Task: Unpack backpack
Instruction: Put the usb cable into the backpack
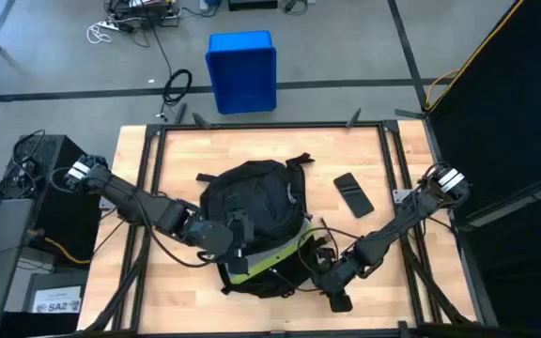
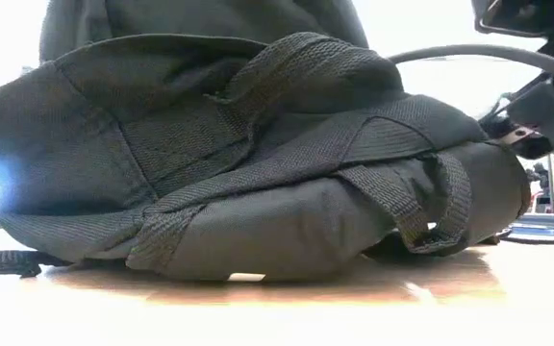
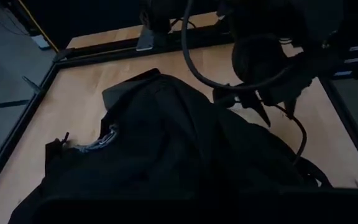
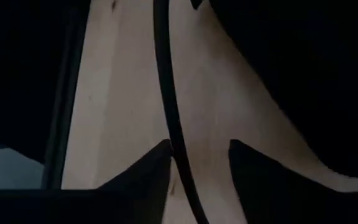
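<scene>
1. Plainly, the backpack (image 1: 252,221) lies mid-table, its lime-lined opening toward the near edge.
2. A phone (image 1: 353,194) lies on the wood just beside the backpack, toward the right arm's side; whether it came from the bag I cannot tell.
3. The left gripper (image 1: 236,235) rests on the bag near the opening; jaw state cannot be told.
4. The right gripper (image 4: 199,163) is low at the near right corner, fingers parted, holding nothing.
5. Most unpacking seems left.

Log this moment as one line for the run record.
backpack: mid-table, nothing out | left gripper: at its left side | right gripper: open, low beside its right side | phone: on table, right
</scene>
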